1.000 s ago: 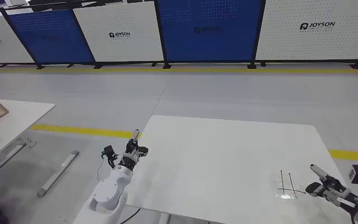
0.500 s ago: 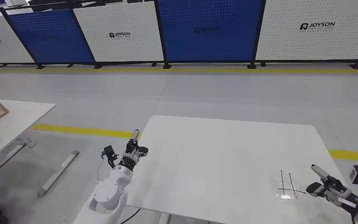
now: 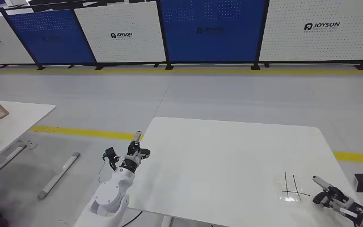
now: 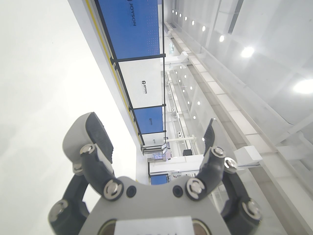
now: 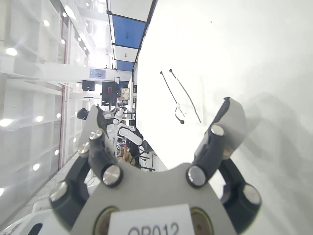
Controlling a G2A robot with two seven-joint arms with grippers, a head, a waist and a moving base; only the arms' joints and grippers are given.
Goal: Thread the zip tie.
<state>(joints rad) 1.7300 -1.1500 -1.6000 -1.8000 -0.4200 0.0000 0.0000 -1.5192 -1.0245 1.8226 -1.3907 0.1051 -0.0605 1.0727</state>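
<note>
Table: the white rectangular table point(image 3: 227, 164) is the landmark; its pale top also shows in the left wrist view point(image 4: 36, 62) and the right wrist view point(image 5: 220, 37).
Left arm: the grey, two-fingered left gripper point(image 3: 139, 144) hangs just off the table's left edge, jaws spread wide with nothing between them point(image 4: 151, 123).
Right arm: the matching right gripper point(image 3: 319, 190) is at the table's near right corner, jaws released and empty point(image 5: 161, 103).
Task's thing: thin black zip ties point(image 3: 286, 184) lie flat on the table near that same corner, just beside the right gripper and not touching it point(image 5: 169, 88).
Axis: two ties run roughly parallel from near edge toward far edge, heads at the far ends; another strand crosses their near ends sideways.
Change: the right gripper has come down slightly toward the table; the left gripper and the ties are as before.
Hard to see: the exact number of ties is unclear; the right arm is cut off in the top view.
</note>
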